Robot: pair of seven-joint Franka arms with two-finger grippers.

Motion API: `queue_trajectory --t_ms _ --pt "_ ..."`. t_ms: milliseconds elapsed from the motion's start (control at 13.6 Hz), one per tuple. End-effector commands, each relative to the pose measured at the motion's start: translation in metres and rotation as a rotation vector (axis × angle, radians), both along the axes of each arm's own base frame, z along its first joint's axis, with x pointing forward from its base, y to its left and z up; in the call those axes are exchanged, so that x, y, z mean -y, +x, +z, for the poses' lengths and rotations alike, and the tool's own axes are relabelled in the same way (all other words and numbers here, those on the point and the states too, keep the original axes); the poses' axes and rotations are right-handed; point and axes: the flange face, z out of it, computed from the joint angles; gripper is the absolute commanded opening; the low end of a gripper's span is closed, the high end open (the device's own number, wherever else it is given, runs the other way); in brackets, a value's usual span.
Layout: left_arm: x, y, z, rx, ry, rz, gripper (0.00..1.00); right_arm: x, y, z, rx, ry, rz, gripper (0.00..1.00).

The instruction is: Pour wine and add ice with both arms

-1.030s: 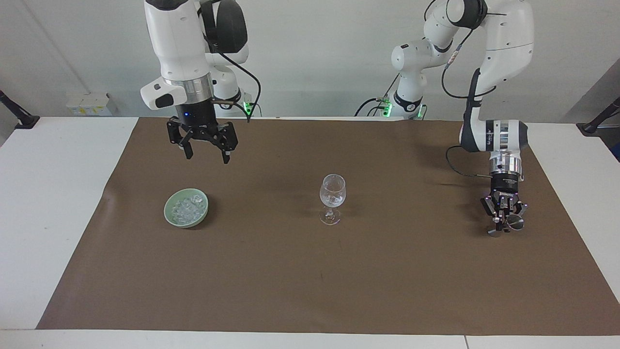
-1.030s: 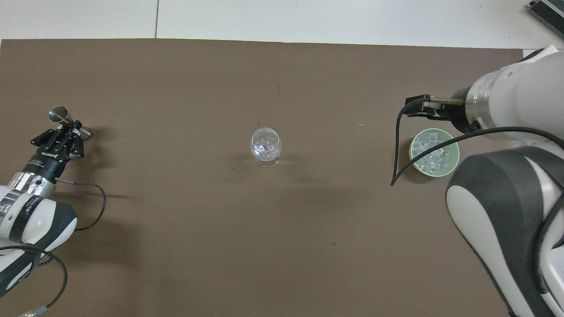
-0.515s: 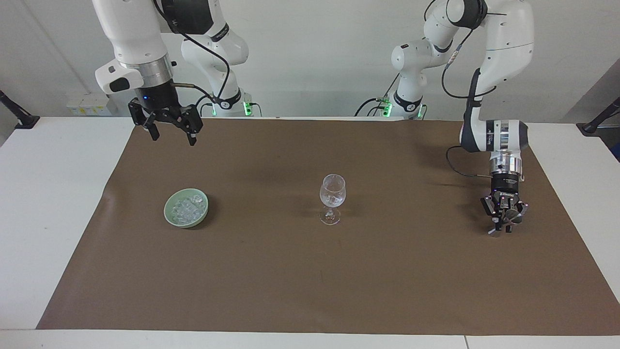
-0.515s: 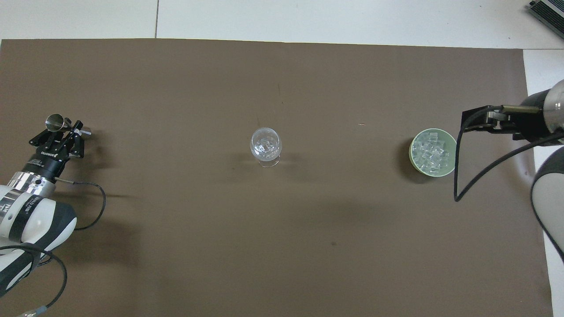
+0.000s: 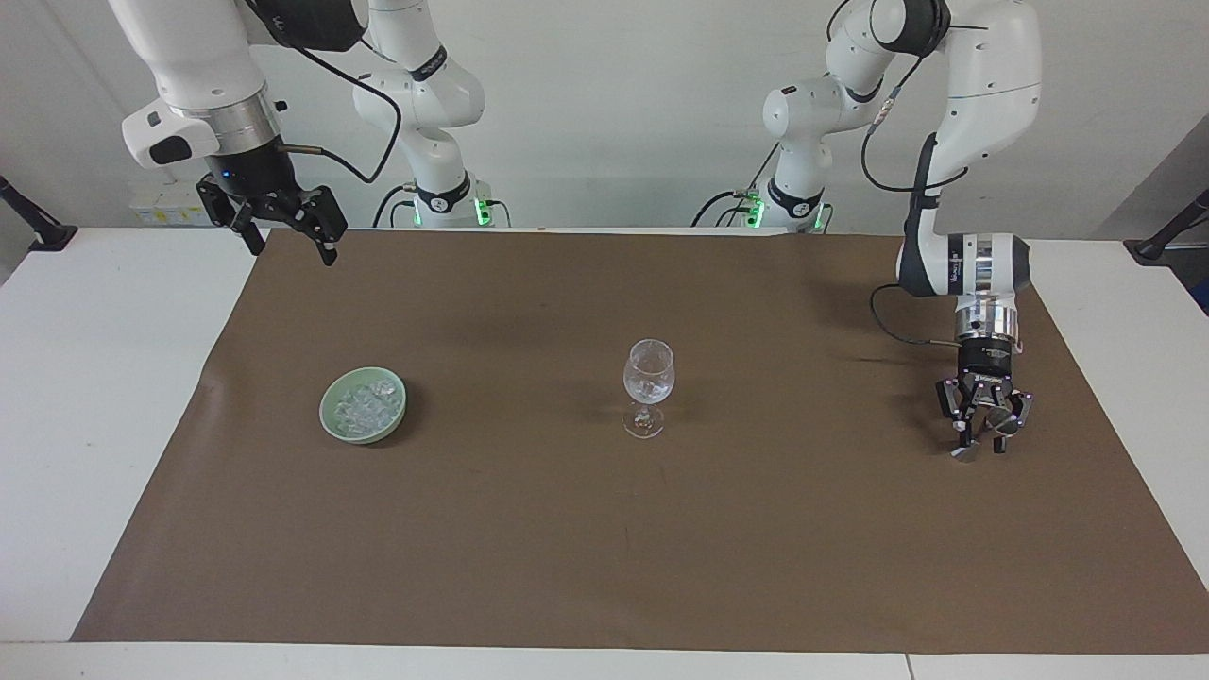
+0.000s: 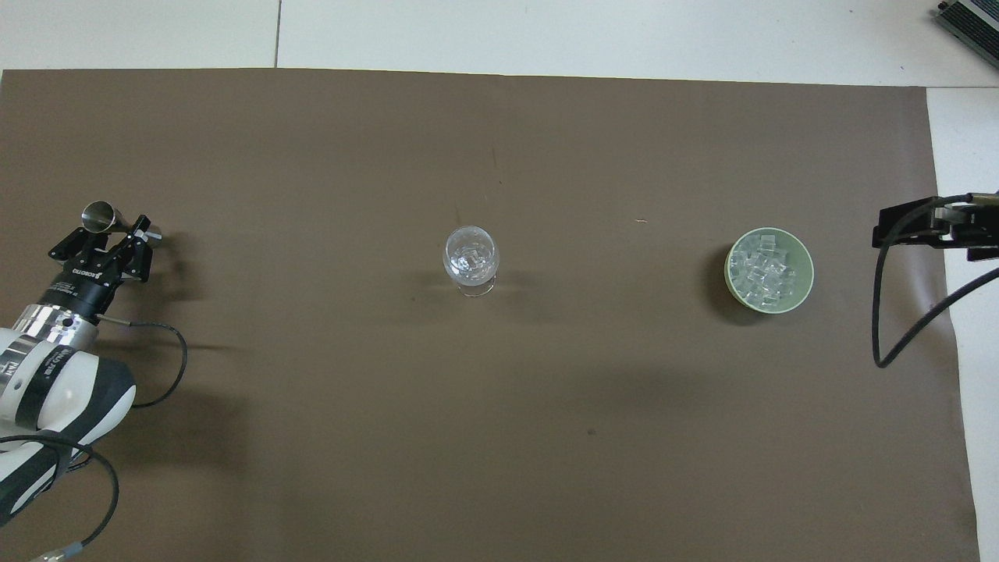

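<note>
- The wine glass [image 5: 648, 389] stands upright at the centre of the brown mat [image 5: 661, 529]; small clear chunks of ice [image 6: 469, 258] show inside its bowl in the overhead view.
- The green bowl [image 5: 328, 418] sits on the mat toward the right arm's end of the table, at about 3 o'clock from the glass in the overhead view and well apart from it; more ice [image 5: 365, 404] is heaped in it.
- The right gripper [image 5: 287, 232] hangs high in the air over the mat's edge at the right arm's end, at roughly 10 o'clock from the bowl in the facing view; its two fingers are spread apart and nothing is between them; only its black tip shows at the overhead view's edge, at 3 o'clock from the bowl.
- The left gripper [image 5: 979, 438] points nearly sideways, low over the mat at the left arm's end, at 9 o'clock from the glass in the overhead view; a small metal jigger [image 6: 105, 218] is at its fingertips, one cone toward 10 o'clock in the overhead view; whether the fingers are clenched on it or have let go of it, I cannot tell.
- The white table [image 5: 104, 397] shows bare around the mat.
</note>
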Motion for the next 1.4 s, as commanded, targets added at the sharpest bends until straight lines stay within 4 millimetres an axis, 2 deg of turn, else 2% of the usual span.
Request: queue_trajectory --t_ms 0,294,515,1104,1325 --pt "-0.001 0.006 0.000 0.000 -0.004 0.021 1.00 -0.004 -0.006 0.004 0.001 0.019 0.031 1.00" --pt "-0.002 0.003 0.004 0.008 -0.008 0.022 1.00 0.007 -0.008 0.009 -0.010 0.020 0.049 1.00" --pt "-0.002 0.000 0.025 -0.006 0.021 0.044 1.00 0.005 -0.010 0.013 0.001 0.013 0.058 1.00" --pt "0.026 0.001 0.078 -0.039 0.079 0.060 1.00 0.002 -0.019 0.016 -0.048 0.065 0.045 1.00" --pt "0.033 0.009 0.105 -0.041 0.115 0.073 1.00 0.010 -0.024 0.017 -0.053 0.062 0.033 1.00"
